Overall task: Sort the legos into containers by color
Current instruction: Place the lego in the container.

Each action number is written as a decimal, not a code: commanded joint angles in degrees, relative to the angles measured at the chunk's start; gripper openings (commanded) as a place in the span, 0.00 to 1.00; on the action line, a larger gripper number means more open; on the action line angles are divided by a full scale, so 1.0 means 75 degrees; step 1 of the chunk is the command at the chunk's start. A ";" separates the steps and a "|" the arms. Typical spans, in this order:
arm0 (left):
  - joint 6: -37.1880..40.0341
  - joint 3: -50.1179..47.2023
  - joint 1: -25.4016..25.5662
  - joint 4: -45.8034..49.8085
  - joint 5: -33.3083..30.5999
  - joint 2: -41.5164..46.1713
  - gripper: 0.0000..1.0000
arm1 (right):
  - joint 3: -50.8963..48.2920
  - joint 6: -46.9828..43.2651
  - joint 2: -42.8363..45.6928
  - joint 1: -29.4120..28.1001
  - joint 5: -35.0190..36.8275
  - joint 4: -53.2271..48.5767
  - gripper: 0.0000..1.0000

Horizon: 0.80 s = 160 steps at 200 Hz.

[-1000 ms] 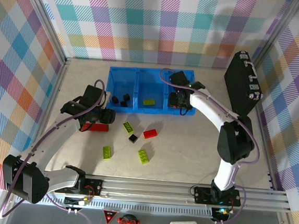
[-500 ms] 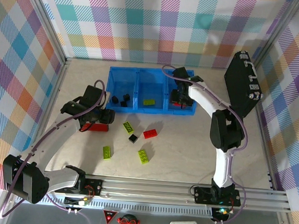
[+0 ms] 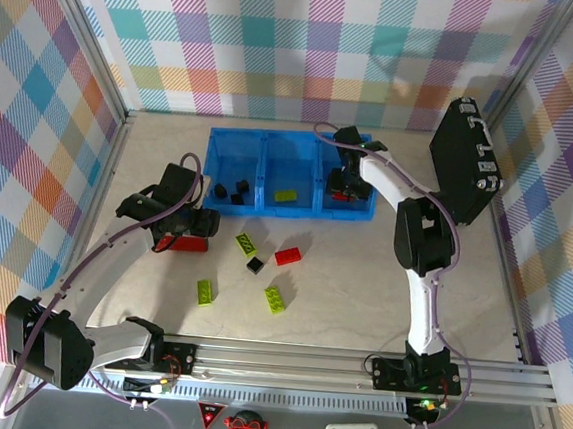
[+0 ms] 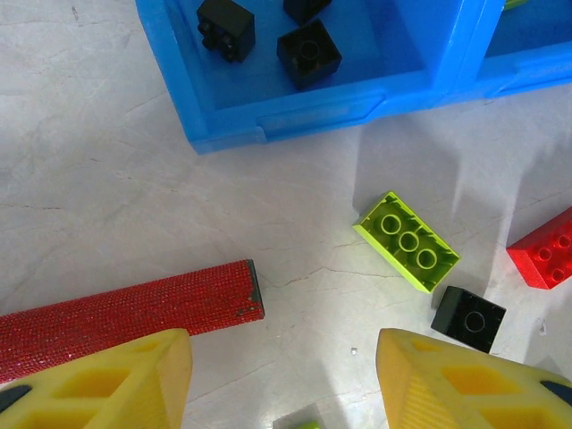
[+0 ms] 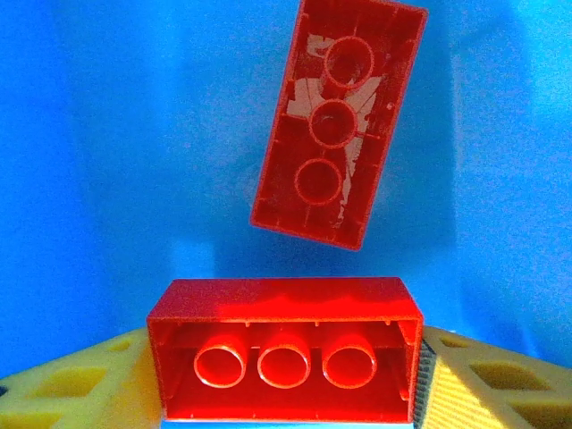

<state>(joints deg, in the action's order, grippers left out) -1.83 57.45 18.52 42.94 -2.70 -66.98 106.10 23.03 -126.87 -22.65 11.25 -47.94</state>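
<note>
**Top external view.** The blue tray [image 3: 213, 168] stands at the worktop's [image 3: 361, 281] far edge, near its middle. Black legos lie in its left bin and a lime one in the middle bin. The right gripper [image 3: 341, 187] is lowered into the right bin. Five legos lie loose between the tray and the near edge.

**Left wrist view.** The left gripper [image 4: 281, 389] has its fingers spread with nothing between them, and a red bar [image 4: 125, 313] lies beside its left finger. A lime brick [image 4: 407, 241], a black cube [image 4: 467, 313] and a red brick [image 4: 541, 250] lie just off the tray's front wall. Judgement: these pieces are light, rigid and smooth-sided. They are best pinched across two flat opposite faces, clear of the studs.

**Right wrist view.** The claw pinches a held red brick [image 5: 284, 362] by its short ends, hollow underside to the camera. An upturned red brick [image 5: 338, 121] lies on the bin floor beyond.

**Markings.** No brand, label or writing is legible on any piece.
</note>
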 commanded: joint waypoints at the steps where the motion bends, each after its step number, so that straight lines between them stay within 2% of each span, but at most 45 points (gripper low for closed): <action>1: 0.0115 -0.0077 0.0039 -0.0007 -0.0114 0.0097 0.57 | 0.0292 -0.0131 -0.0231 0.0070 -0.0053 -0.0287 0.66; 89: 0.0117 -0.0086 0.0041 0.0005 -0.0146 0.0153 0.57 | 0.0804 0.0023 -0.0502 0.0161 -0.0149 -0.0564 0.76; 160: 0.0069 -0.0086 0.0040 0.0029 -0.0021 0.0196 0.57 | 0.0494 0.0157 0.0766 0.0149 -0.0357 -0.0768 0.79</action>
<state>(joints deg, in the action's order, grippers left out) -1.85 57.45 18.52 42.94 -3.11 -66.87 110.52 22.26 -128.64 -22.06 9.76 -51.99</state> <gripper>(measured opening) 0.574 0.787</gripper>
